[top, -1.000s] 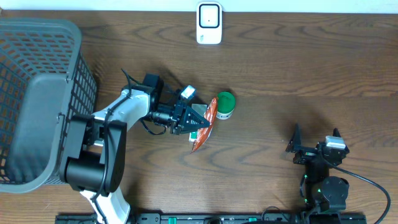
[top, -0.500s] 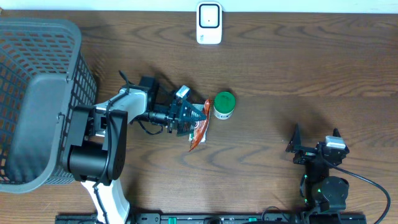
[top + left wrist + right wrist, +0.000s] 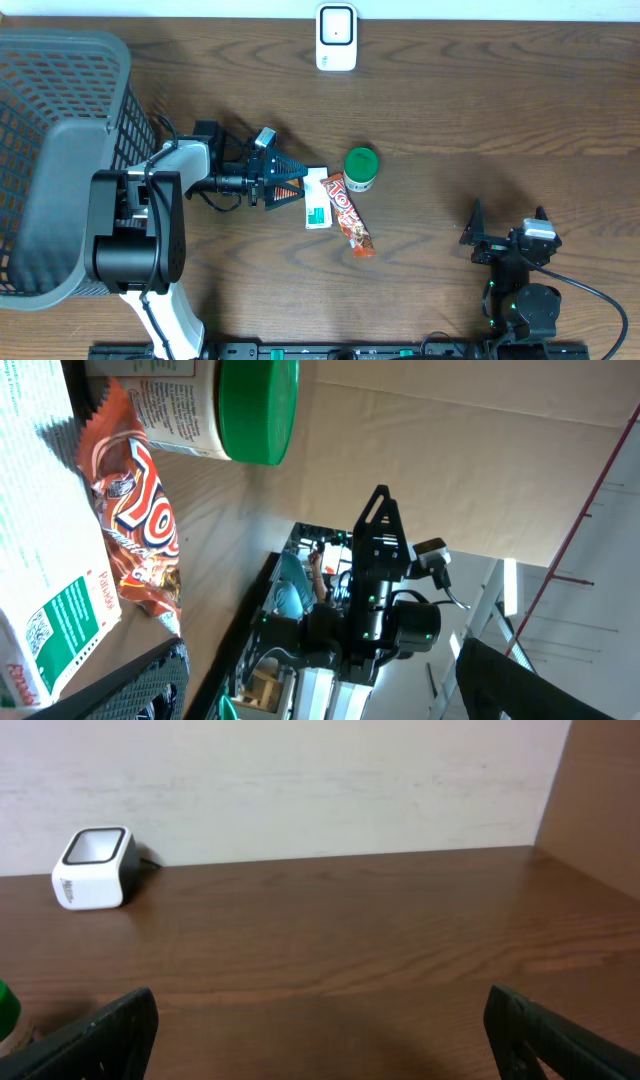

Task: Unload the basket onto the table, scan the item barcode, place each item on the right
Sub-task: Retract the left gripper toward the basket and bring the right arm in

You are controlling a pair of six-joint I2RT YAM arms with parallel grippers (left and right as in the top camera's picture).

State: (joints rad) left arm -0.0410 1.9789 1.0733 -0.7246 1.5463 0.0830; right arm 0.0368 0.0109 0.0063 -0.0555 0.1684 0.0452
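One snack bar (image 3: 351,227) flat just beyond left claw (image 3: 297,184) | left claw spread | right claw (image 3: 509,212) spread

— What stands at the left?
— A grey mesh basket (image 3: 125,110) with an open top, at the table's left edge. Its side is a grid of thin bars.
— And the surface?
— A dark brown wooden table (image 3: 500,120) with strong grain. Beyond its far edge rises a pale wall (image 3: 320,780)
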